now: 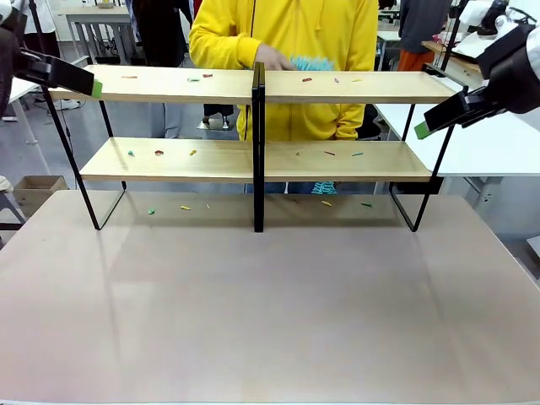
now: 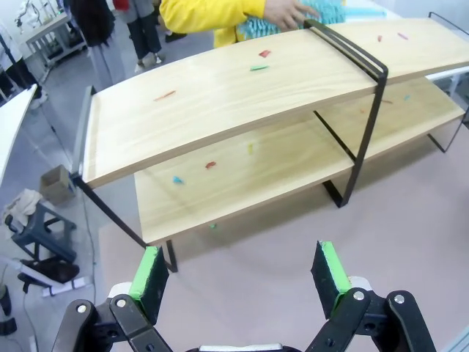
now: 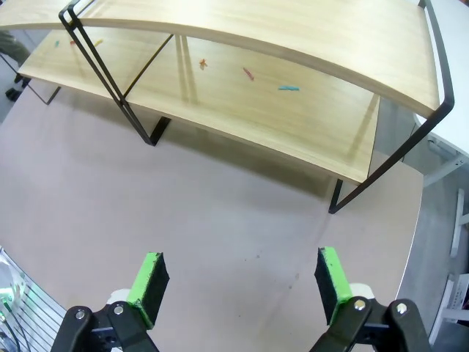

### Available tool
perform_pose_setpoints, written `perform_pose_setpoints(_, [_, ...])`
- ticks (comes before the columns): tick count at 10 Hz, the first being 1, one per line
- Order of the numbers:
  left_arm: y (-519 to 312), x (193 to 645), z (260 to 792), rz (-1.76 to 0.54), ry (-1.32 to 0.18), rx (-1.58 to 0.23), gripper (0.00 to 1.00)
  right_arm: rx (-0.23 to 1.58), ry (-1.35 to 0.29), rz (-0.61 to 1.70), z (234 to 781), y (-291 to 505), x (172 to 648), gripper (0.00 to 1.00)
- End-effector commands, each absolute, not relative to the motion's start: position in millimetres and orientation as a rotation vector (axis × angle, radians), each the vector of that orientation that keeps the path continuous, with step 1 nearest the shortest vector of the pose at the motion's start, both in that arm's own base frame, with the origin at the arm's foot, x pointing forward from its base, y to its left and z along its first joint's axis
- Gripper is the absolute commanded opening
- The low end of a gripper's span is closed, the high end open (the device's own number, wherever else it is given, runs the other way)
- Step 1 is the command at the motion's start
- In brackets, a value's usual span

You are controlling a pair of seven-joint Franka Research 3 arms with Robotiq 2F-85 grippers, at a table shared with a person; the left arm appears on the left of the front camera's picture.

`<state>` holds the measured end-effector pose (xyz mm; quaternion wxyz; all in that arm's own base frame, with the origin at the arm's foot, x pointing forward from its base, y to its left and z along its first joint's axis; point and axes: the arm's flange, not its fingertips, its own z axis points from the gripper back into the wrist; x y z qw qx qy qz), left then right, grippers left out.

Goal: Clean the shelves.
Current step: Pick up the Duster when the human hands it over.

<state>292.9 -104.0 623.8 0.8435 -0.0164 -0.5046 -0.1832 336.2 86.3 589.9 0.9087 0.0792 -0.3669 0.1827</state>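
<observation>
We find the shelves (image 1: 228, 160) standing along the far edge of the table (image 1: 270, 321), with small coloured scraps (image 1: 192, 153) scattered on both boards and on the table surface beneath the rack. The left gripper (image 2: 242, 271) hangs off the left end of the upper board and the right gripper (image 3: 238, 282) off the right end; both have their jaws spread wide and hold nothing. The person's hand (image 1: 272, 57) holds a teal duster (image 1: 314, 63) behind the upper board near the centre upright. We judge the main hazards to be an arm catching the thin black frame and shoving the rack, an arm sweeping inward into the hand, and scraps brushed down onto the table rather than removed.
</observation>
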Motion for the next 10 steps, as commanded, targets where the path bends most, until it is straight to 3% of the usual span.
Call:
perform_pose_setpoints(1, [-99.3,249.0,552.0,-0.404,-1.090,-0.038,1.00,0.195,-0.774,0.399,589.1,83.9,340.3,1.00])
perform_pose_setpoints(10, [-99.4,248.5,552.5,-0.453,-1.131,-0.105,1.00,0.184,-0.760,0.402,584.6,85.3,342.9,1.00])
